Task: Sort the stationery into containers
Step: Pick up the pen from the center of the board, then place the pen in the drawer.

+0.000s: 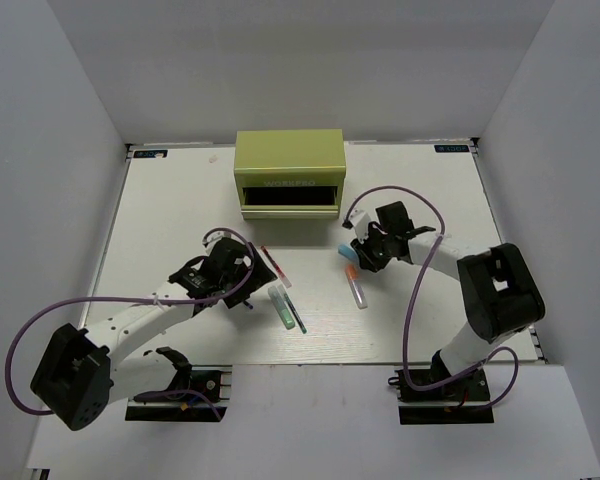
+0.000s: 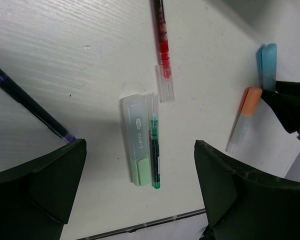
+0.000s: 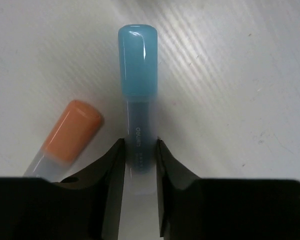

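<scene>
The right gripper (image 3: 140, 150) clamps the light blue marker (image 3: 137, 65) lying on the table (image 1: 180, 220), near-right of the olive tool chest (image 1: 288, 160), beside the orange-capped marker (image 3: 72, 127). The left gripper (image 2: 140, 150) hangs wide open over the pale green marker (image 2: 135, 145).

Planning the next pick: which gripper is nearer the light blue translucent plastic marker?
Right. The right gripper pinches the light blue marker; the left gripper hovers over the pale green plastic marker.
</scene>
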{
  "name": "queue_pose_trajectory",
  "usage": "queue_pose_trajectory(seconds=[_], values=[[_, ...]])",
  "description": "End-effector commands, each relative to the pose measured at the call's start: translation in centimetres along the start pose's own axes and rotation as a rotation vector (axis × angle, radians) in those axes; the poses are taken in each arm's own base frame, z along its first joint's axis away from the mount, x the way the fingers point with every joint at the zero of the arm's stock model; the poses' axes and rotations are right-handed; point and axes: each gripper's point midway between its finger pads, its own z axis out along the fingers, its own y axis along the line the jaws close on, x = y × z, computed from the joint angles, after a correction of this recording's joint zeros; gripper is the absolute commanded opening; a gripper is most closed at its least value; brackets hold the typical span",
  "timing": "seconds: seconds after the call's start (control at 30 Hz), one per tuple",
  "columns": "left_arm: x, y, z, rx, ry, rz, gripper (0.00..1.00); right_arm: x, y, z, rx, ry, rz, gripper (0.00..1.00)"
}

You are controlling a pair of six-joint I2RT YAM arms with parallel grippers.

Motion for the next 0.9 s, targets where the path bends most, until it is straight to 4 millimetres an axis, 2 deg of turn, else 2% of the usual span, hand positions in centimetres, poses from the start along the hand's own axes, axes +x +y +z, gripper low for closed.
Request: queue_pose_trajectory(seconds=[0.0,0.07,0.17,0.2,0.23,0.27,0.3,0.37,0.4,0.47,0.5,0.53,0.57,0.6,0.63,0.67,0.7,0.73,0.77,0.87], values=[[-0.3,-0.6,-0.5,-0.001,0.007,-0.025,0.99,1.1,1.7,-2.0,-0.060,0.000,-0.115,0.22],[-0.5,-0.7,-0.7,-0.018,0.004,-0.048,0.99,0.6,2.0,-3.5,-0.063,-0.026,-0.226,0.16],[-0.3,-0.4,-0.7,-0.046,0.017,-0.079,0.99,-1.5,2.6,-6.6,-0.060,-0.111,-0.335,0.14],[-0.5,-0.3,-0.6,-0.064,0.009,-0.103,0.99,-1.4,3.5,-7.5,-0.106,-0.117,-0.429,0.14],[-0.6,-0.6,-0.8,-0.062,0.008,-0.113,0.99,-2.8,4.1,-8.8,-0.116,-0.173,-0.475,0.14],[-0.3,-0.6,-0.6,-0.068,0.016,-0.116,0.99,-3.1,5.1,-10.0,-0.148,-0.199,-0.525,0.14],[-0.3,-0.7,-0.5,-0.075,0.020,-0.115,0.99,-5.2,5.4,-11.4,-0.142,-0.264,-0.590,0.14],[-0.2,-1.1,-0.4,-0.076,0.033,-0.124,0.99,-6.8,5.9,-12.5,-0.155,-0.309,-0.613,0.14],[-0.5,-1.6,-0.1,-0.079,0.034,-0.124,0.97,-9.4,5.7,-13.8,-0.138,-0.358,-0.638,0.14],[-0.1,-1.8,0.2,-0.093,0.062,-0.123,0.95,-11.2,5.6,-14.3,-0.134,-0.393,-0.638,0.14],[-0.2,-2.0,0.3,-0.102,0.066,-0.122,0.93,-13.4,5.2,-15.3,-0.105,-0.436,-0.664,0.14],[0.4,-1.8,0.6,-0.115,0.089,-0.113,0.91,-14.9,5.0,-15.2,-0.103,-0.452,-0.667,0.14],[0.5,-1.6,0.6,-0.123,0.093,-0.113,0.90,-16.7,4.7,-15.9,-0.077,-0.479,-0.688,0.14],[0.5,-1.6,0.7,-0.135,0.097,-0.125,0.88,-17.7,4.5,-15.4,-0.067,-0.488,-0.699,0.14],[0.7,-1.3,0.6,-0.148,0.101,-0.133,0.84,-19.3,4.5,-15.9,-0.055,-0.510,-0.716,0.14],[0.7,-1.3,0.6,-0.148,0.101,-0.133,0.84,-20.4,3.7,-14.7,-0.032,-0.482,-0.719,0.14],[0.8,-1.1,0.5,-0.163,0.106,-0.149,0.84,-21.4,3.3,-14.4,-0.012,-0.485,-0.726,0.14],[0.8,-1.1,0.6,-0.164,0.105,-0.158,0.83,-23.6,3.0,-14.7,0.009,-0.506,-0.747,0.14],[0.8,-1.1,0.6,-0.164,0.105,-0.158,0.83,-23.8,2.2,-13.3,0.024,-0.468,-0.746,0.15],[1.1,-1.1,0.7,-0.171,0.117,-0.180,0.82,-25.6,1.3,-11.2,0.028,-0.443,-0.766,0.16]])
